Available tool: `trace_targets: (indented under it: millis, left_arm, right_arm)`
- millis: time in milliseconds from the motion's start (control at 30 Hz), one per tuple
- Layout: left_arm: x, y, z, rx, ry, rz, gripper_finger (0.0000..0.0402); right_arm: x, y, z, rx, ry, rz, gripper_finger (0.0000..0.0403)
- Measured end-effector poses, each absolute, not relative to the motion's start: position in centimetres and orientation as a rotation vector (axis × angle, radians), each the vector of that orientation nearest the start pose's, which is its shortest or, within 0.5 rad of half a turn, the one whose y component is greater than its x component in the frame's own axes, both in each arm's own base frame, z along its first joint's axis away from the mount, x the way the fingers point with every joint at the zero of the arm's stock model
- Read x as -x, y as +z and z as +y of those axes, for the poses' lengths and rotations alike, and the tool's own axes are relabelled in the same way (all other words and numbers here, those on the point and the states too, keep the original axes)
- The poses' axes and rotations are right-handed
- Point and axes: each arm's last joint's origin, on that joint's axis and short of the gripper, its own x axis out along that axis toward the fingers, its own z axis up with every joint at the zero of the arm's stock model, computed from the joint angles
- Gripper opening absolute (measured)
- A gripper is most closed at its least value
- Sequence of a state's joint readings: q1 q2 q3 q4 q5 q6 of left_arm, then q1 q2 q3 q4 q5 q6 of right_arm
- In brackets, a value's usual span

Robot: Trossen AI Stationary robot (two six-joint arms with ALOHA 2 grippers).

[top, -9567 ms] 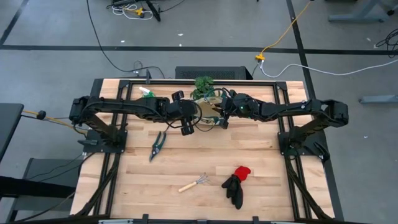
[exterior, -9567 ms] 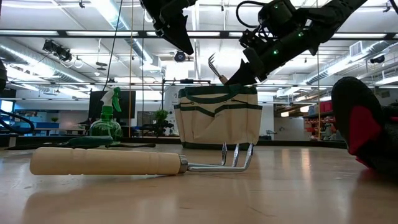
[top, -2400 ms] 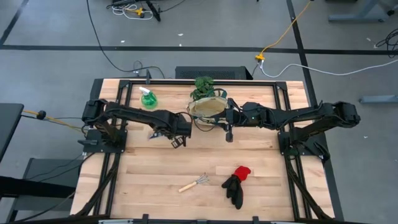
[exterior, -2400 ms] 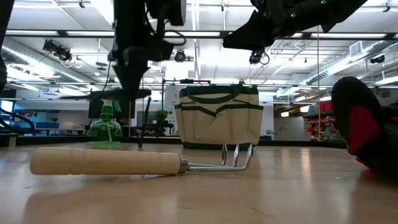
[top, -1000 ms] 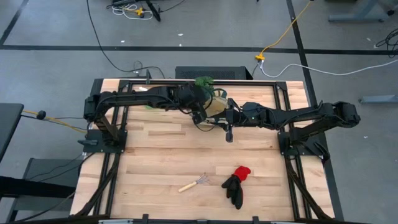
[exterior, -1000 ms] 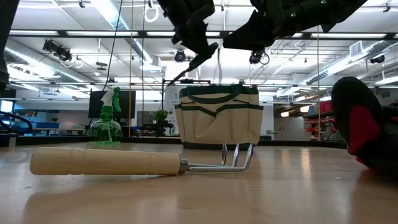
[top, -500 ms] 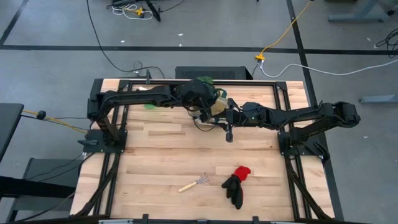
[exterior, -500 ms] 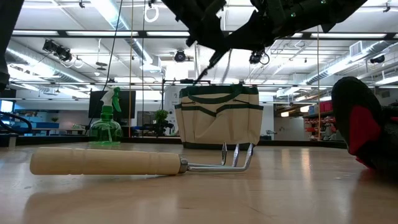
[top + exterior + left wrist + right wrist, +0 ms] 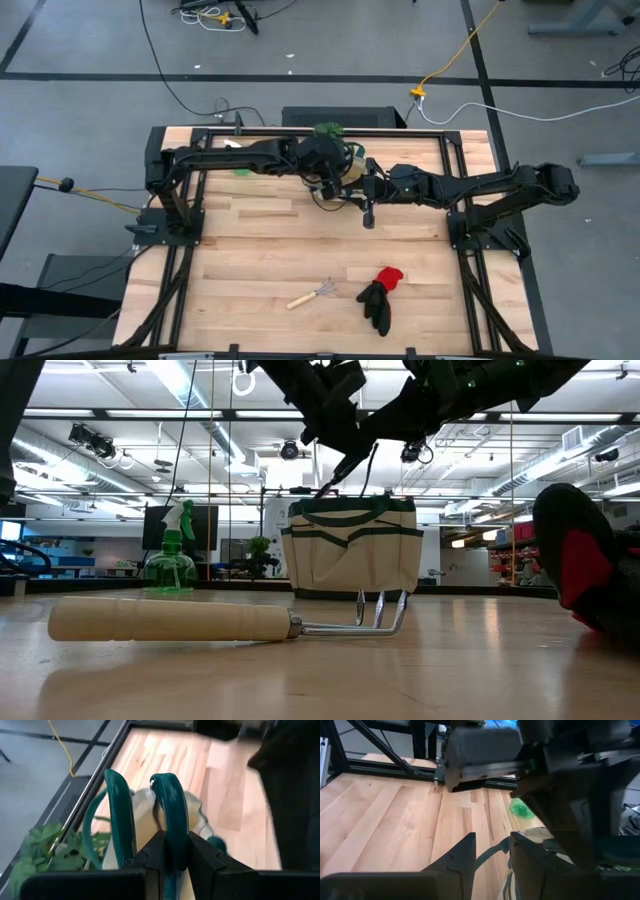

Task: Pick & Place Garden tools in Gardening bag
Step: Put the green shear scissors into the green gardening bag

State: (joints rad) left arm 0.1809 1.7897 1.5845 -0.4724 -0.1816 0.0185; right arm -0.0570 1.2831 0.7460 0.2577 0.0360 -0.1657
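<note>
The cream gardening bag (image 9: 345,172) with green trim stands at the table's far middle (image 9: 350,550). Over it my left gripper (image 9: 172,845) is shut on the pruning shears (image 9: 335,472), whose blades slant down toward the bag's mouth. My right gripper (image 9: 492,847) hovers at the bag's near right side (image 9: 366,205), with a green bag handle (image 9: 492,851) across the gap between its fingers. A wooden-handled rake (image 9: 312,294) lies flat near the front, with the red-and-black gloves (image 9: 380,295) beside it. The green spray bottle (image 9: 170,555) stands left of the bag. My left gripper pinches one teal handle of the shears (image 9: 170,820) between its two fingers, which lie along it. The other handle (image 9: 120,815) stands free beside it. The shears hang clear, tip slanting down over the bag. My right gripper has the bag's green handle strap (image 9: 500,847) between its fingers, coming nearly level from the table's right. The strap spans the gap from finger to finger. The bag stands upright on the table.
A leafy green plant (image 9: 328,130) sits just behind the bag at the far edge. Black frame rails run along the table's left, right and far sides. Bare wood lies between the bag and the rake.
My left gripper has carried the shears a little toward the table's right, over the bag, sinking slightly and tipping further down. The blade tip now points at the bag's mouth instead of hanging left of it.
</note>
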Motion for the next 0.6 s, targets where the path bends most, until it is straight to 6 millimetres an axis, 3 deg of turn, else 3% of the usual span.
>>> trace_targets:
  millis: [600]
  left_arm:
    - [-39.42, 30.70, 7.91, -0.032, 0.374, 0.722, 0.0062]
  right_arm:
    - [-27.88, 25.64, -1.69, 0.144, -0.072, 0.284, 0.0123]
